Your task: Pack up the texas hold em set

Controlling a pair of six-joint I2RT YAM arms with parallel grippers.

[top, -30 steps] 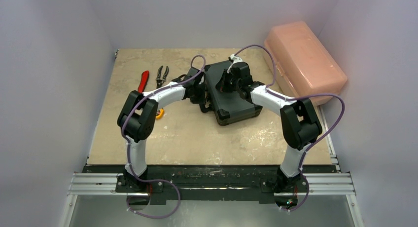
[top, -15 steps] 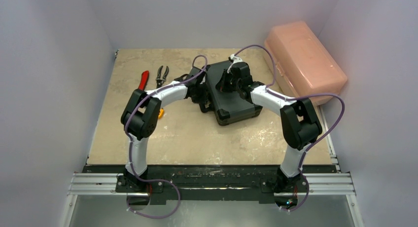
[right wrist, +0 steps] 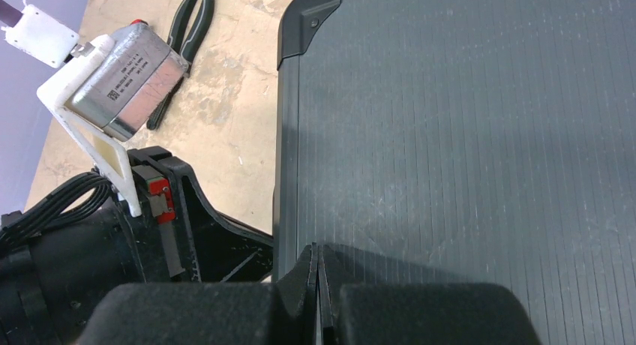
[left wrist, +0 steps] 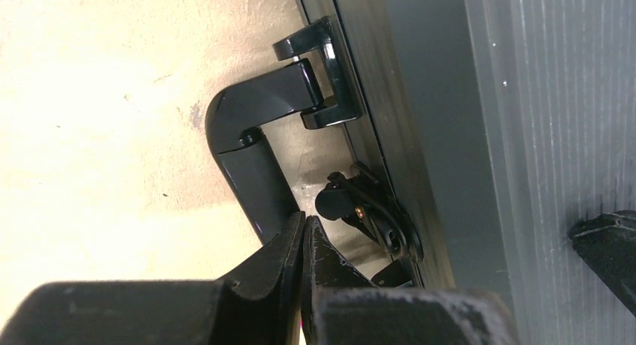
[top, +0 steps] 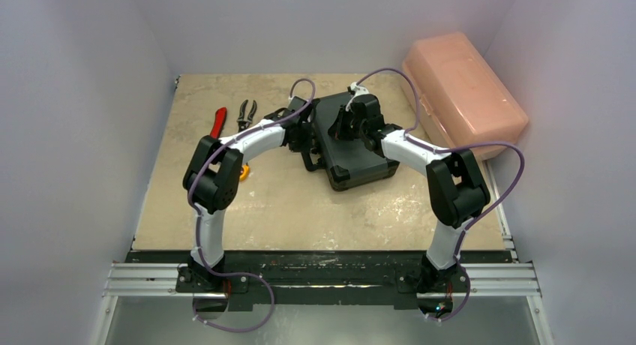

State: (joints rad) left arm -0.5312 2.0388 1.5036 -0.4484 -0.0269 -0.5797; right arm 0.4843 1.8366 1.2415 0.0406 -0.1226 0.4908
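Observation:
The black briefcase of the texas hold em set (top: pixel 352 146) lies closed on the table, lid down; its chips, cards and die are hidden. In the left wrist view its carry handle (left wrist: pixel 251 146) and a latch (left wrist: pixel 371 210) show along the case's side. My left gripper (left wrist: pixel 302 229) is shut and empty, its tips beside the handle and close to the latch. My right gripper (right wrist: pixel 316 256) is shut too, resting on or just above the ribbed lid (right wrist: pixel 465 120) near its left edge. From above, the left gripper (top: pixel 302 139) sits at the case's left side and the right gripper (top: pixel 346 127) over the lid.
A large pink plastic box (top: pixel 463 90) stands at the back right, against the wall. Black-handled pliers (top: pixel 246 114) and a red-handled tool (top: pixel 218 122) lie at the back left. A yellow tape measure (top: pixel 241 172) peeks out beside the left arm's elbow.
The left arm's elbow has shifted slightly right and its gripper has edged along the case's left side. The right arm and the case have stayed put.

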